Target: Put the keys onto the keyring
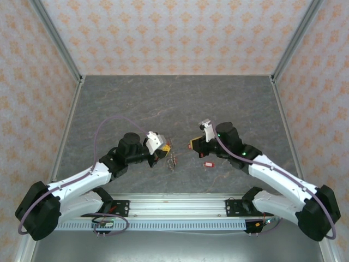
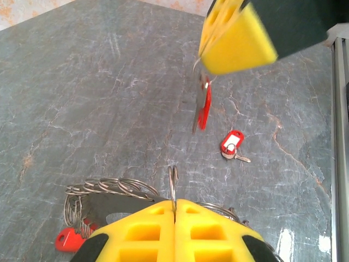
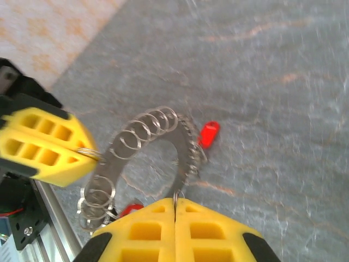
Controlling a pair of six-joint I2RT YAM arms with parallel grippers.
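We see the left gripper [image 2: 174,206] clamped on the keyring [image 3: 182,150] while the right gripper [image 2: 203,63] pinches a red-tagged key [image 2: 203,109] close by.

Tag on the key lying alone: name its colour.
Red tag with a white insert; left wrist view shows it best.

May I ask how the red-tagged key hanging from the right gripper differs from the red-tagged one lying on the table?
The hanging key dangles upright, clamped in the right gripper; the loose key lies flat on the table, untouched. The hanging key shows its tag edge-on; the loose key's tag faces up, showing a white label. Both pair a small metal key with a red tag.
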